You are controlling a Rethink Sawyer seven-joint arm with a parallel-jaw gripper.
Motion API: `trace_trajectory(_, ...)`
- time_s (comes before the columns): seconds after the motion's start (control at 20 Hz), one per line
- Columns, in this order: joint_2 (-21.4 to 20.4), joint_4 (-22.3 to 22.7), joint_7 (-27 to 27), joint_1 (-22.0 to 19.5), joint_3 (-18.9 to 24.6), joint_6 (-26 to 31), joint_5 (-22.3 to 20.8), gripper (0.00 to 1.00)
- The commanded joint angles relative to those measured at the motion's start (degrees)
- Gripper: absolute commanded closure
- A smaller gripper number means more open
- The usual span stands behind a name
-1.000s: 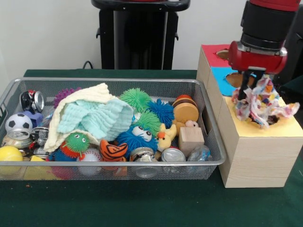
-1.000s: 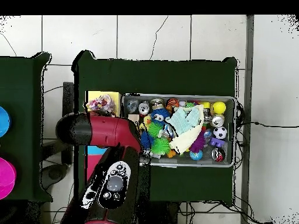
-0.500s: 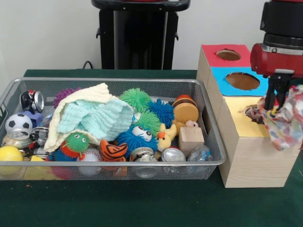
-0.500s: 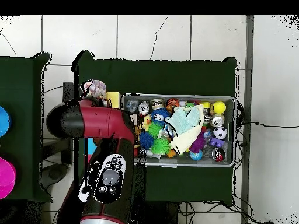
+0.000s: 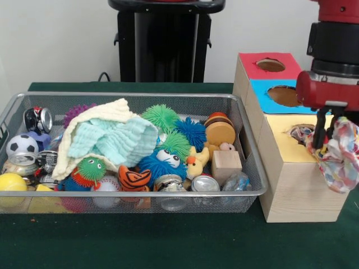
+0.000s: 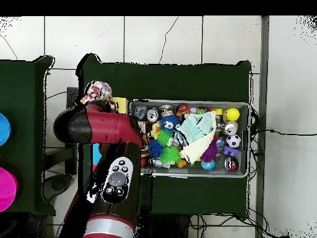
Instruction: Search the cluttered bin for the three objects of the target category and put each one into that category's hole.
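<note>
Dark green table [image 5: 168,246], seen from the front, with a black pedestal [image 5: 165,39] at its far side. Across the left and middle, a wide, shallow wire mesh bin [image 5: 134,199], crammed with toys: spiky rubber balls in green and blue, a soccer ball [image 5: 21,144], a yellow ball [image 5: 11,182], a yellow duck [image 5: 196,163], a wooden cube [image 5: 226,165], drink cans. Draped over the left half of the heap, a cream waffle cloth [image 5: 104,112] with a mint-green waffle cloth [image 5: 115,140] on top of it. No polka-dot cloth visible in the bin.

Just right of the bin, a long pale wooden box [image 5: 297,190] with three coloured tops in a row: red farthest back, blue in the middle, yellow nearest. In the yellow top, a round hole [image 5: 302,134] with a scrap of dotted fabric showing at its rim.

At the right edge, a red and black arm [image 5: 334,61] coming down from above. Below it, the gripper [image 5: 324,131], pinched on a polka-dot cloth [image 5: 339,154]. Cloth hanging bunched in the air at the box's right end, past the yellow hole and partly over the box's edge.

From overhead, the same cloth [image 6: 97,93] off the yellow end of the box, beside the bin [image 6: 247,142].
</note>
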Motion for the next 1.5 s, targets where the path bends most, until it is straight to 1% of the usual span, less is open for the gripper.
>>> trace_trajectory(0.05,1.0,4.3,14.3,-0.5,1.2,4.5,2.0,1.00)
trace_trajectory(0.2,-3.2,7.0,14.0,0.6,-1.3,8.5,1.1,1.00)
trace_trajectory(0.3,-4.9,7.2,14.3,1.9,-3.5,10.7,0.6,1.00)
trace_trajectory(0.4,-5.9,7.5,14.4,2.9,-4.9,11.3,0.3,1.00)
trace_trajectory(0.6,-7.5,9.0,14.1,2.7,-4.6,11.1,0.9,1.00)
trace_trajectory(0.75,-8.8,10.8,15.1,3.6,-6.2,9.6,0.9,1.00)
trace_trajectory(0.9,-8.8,12.5,17.5,5.6,-9.0,9.6,1.1,1.00)
trace_trajectory(0.95,-8.8,13.2,17.6,5.6,-9.3,9.6,1.2,1.00)
trace_trajectory(1.1,-7.2,14.9,19.5,6.5,-11.0,13.1,1.9,1.00)
trace_trajectory(1.2,-5.6,14.8,20.9,7.7,-13.3,14.6,1.8,1.00)
trace_trajectory(1.35,-4.4,14.8,21.9,8.3,-14.7,15.8,2.1,1.00)
trace_trajectory(1.5,-3.0,14.5,23.3,9.4,-16.5,18.5,1.7,1.00)
